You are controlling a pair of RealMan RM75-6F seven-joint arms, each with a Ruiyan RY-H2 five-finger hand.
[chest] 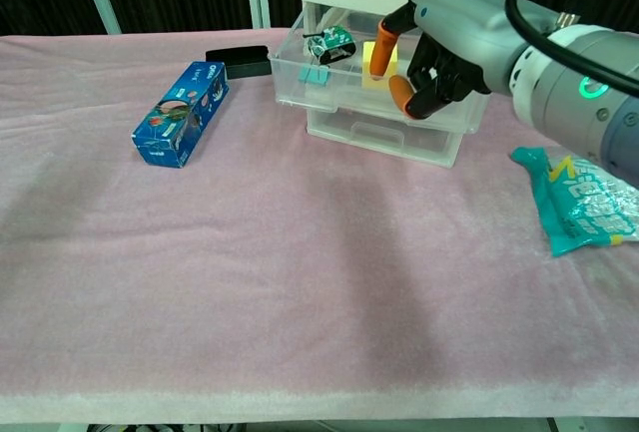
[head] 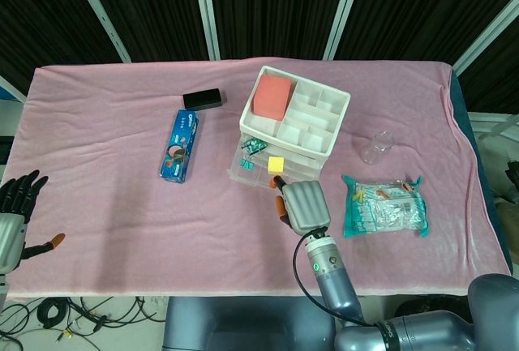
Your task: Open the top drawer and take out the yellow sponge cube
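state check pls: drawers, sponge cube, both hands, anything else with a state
top drawer: pulled partly open
lower drawer: closed
yellow sponge cube: inside the open top drawer, not lifted
binder clips: in the top drawer, left of the cube
right hand: fingers curled on the top drawer front
left hand: over the table's left edge, holding nothing
Oreo box: lying flat, closed

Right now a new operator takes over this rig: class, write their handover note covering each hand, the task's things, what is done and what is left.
Right hand: fingers hooked on the front of the top drawer, holding nothing else.
Left hand: over the table's left edge, fingers apart, holding nothing.
Top drawer: pulled partly out of the drawer unit.
Yellow sponge cube: in the drawer, beside the binder clips.
Done: drawer open.
Left: release the drawer front, grip the cube, lift it out.
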